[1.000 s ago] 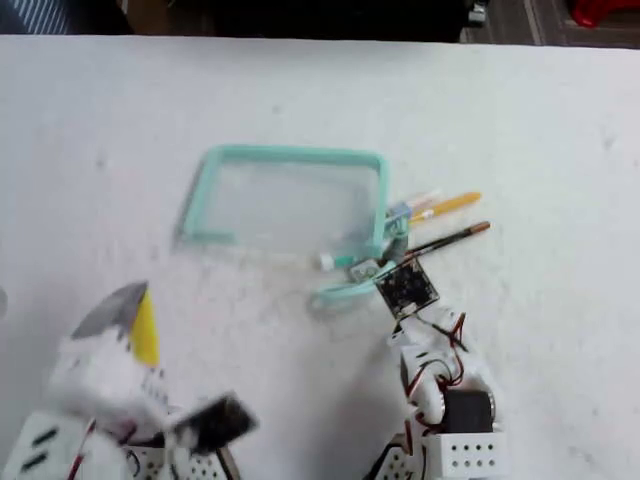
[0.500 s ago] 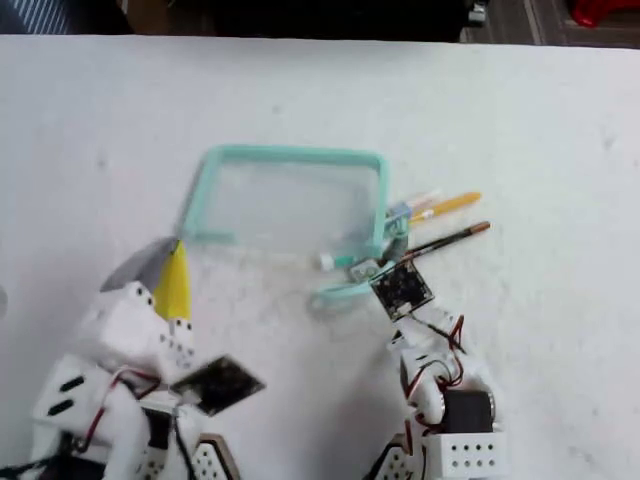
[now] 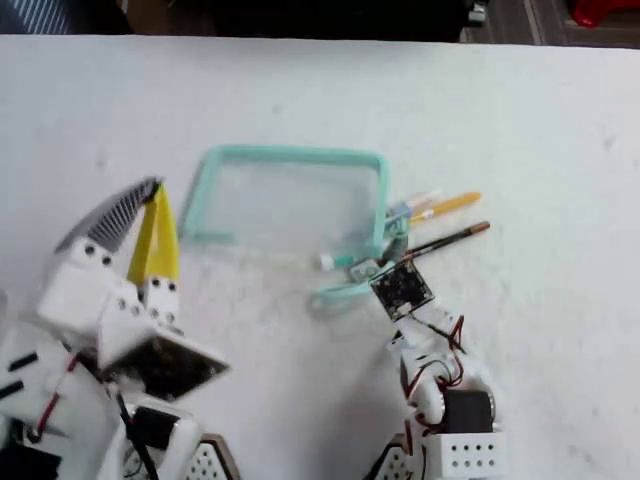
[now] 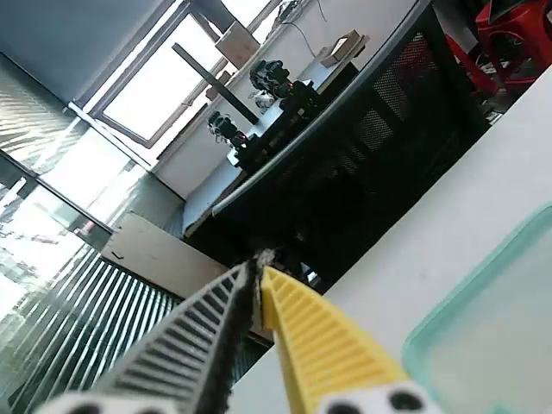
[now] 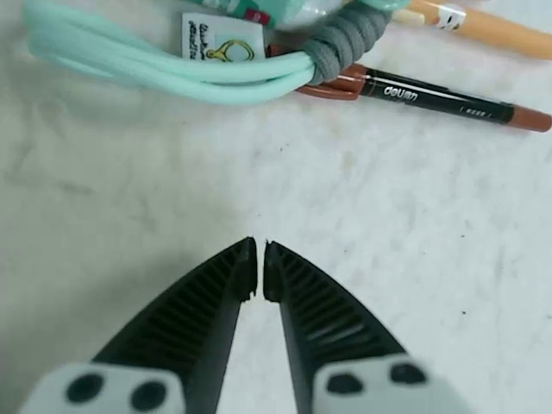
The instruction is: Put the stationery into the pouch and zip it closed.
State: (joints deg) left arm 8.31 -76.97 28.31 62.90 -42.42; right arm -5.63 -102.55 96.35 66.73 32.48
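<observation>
The pouch (image 3: 290,200) lies flat in the middle of the table (image 3: 500,120), its strap (image 5: 172,65) looped toward the arms. A yellow pen (image 3: 445,207) and a dark pen (image 3: 450,238) lie at its right edge. The right gripper (image 5: 260,250), clenched and empty, is over bare table near the strap. The left gripper (image 3: 152,188), also clenched and empty, is just off the pouch's left edge.
</observation>
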